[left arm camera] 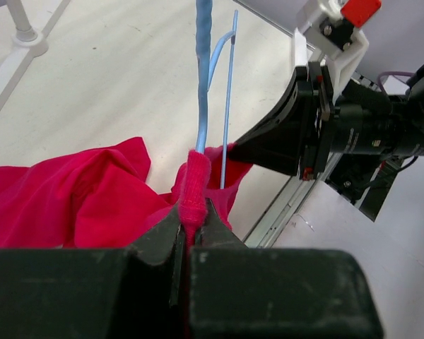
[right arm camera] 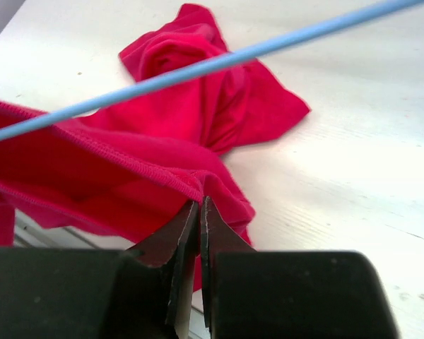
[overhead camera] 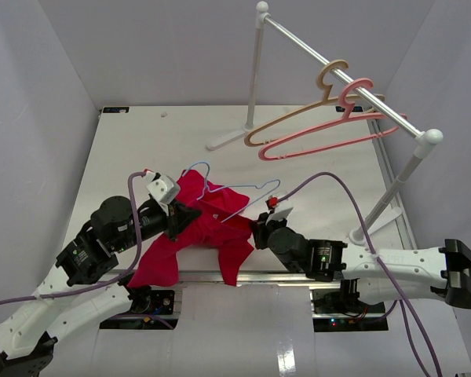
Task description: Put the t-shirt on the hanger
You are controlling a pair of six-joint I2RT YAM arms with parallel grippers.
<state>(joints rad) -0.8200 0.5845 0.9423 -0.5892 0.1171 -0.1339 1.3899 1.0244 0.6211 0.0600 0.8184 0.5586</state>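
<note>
1. Your left tool (left arm camera: 191,220) pinches a fold of the t-shirt (left arm camera: 92,198); the hanger (left arm camera: 201,85) wire runs into that fold.
2. Your right tool (right arm camera: 199,206) clamps the t-shirt hem; t-shirt held up between both tools, its lower parts hanging down.

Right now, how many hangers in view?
3: tan hanger and pink hanger hang on the rack rail, back right; light-blue hanger is at the t-shirt, front centre. None looks hidden.
</note>
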